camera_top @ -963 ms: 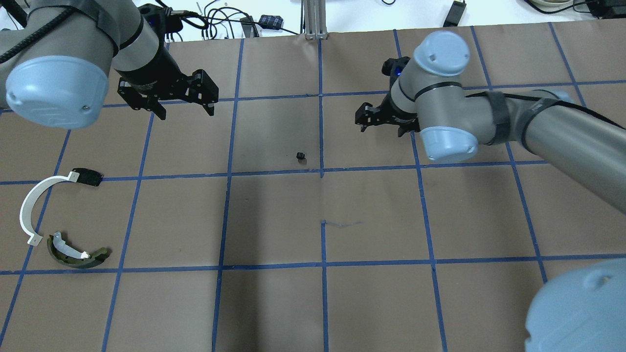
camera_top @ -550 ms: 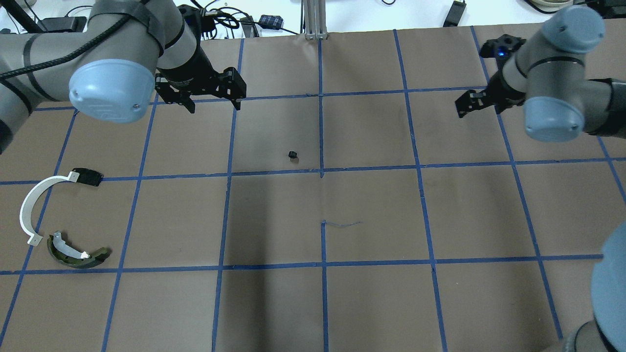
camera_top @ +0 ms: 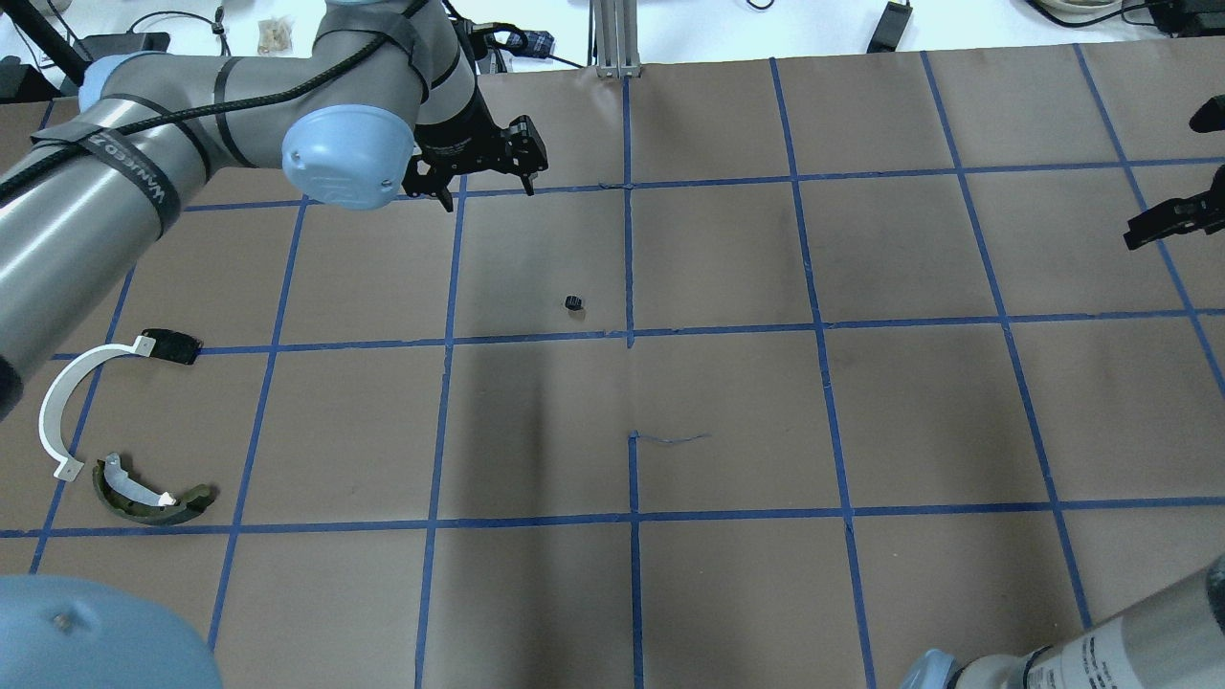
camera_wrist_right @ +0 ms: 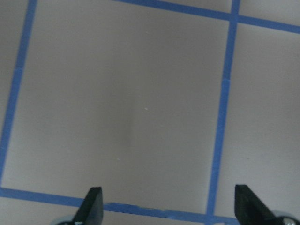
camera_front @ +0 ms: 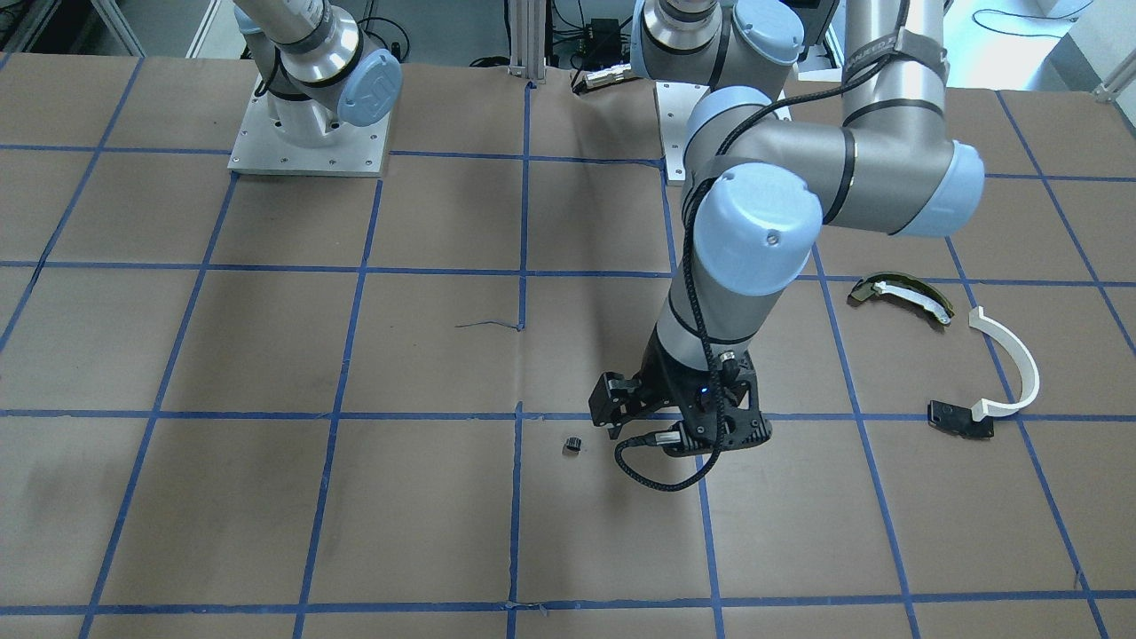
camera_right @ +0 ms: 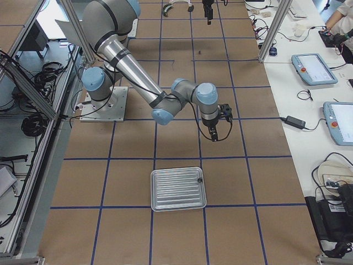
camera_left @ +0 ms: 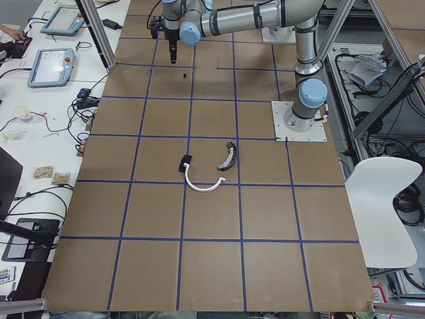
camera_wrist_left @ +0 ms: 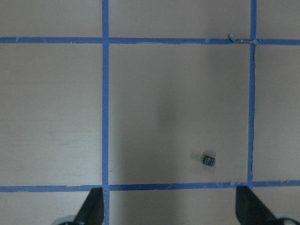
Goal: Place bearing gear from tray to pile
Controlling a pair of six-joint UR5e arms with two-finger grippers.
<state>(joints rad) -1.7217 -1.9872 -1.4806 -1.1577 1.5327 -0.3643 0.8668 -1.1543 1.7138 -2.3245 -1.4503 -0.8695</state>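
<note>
The bearing gear (camera_top: 574,303), a small black ring, lies alone on the brown paper near the table's middle; it also shows in the front view (camera_front: 573,444) and the left wrist view (camera_wrist_left: 207,160). My left gripper (camera_top: 486,184) is open and empty, hovering beyond and to the left of the gear; in its wrist view the gear lies between the fingertips' lines, nearer the right one. The pile sits at the left: a white arc strip (camera_top: 57,402), an olive-and-white curved piece (camera_top: 144,498) and a black bracket (camera_top: 172,344). My right gripper (camera_wrist_right: 168,208) is open over bare paper at the right edge (camera_top: 1163,225).
A metal tray (camera_right: 177,189) lies near the robot's right end of the table, shown only in the exterior right view. Blue tape lines grid the paper. Cables and an aluminium post (camera_top: 617,38) stand past the far edge.
The left arm has swung right along the far side toward the table's centre. The right arm has drawn back to the right edge. The gear shifted slightly left at first, then lay still.
</note>
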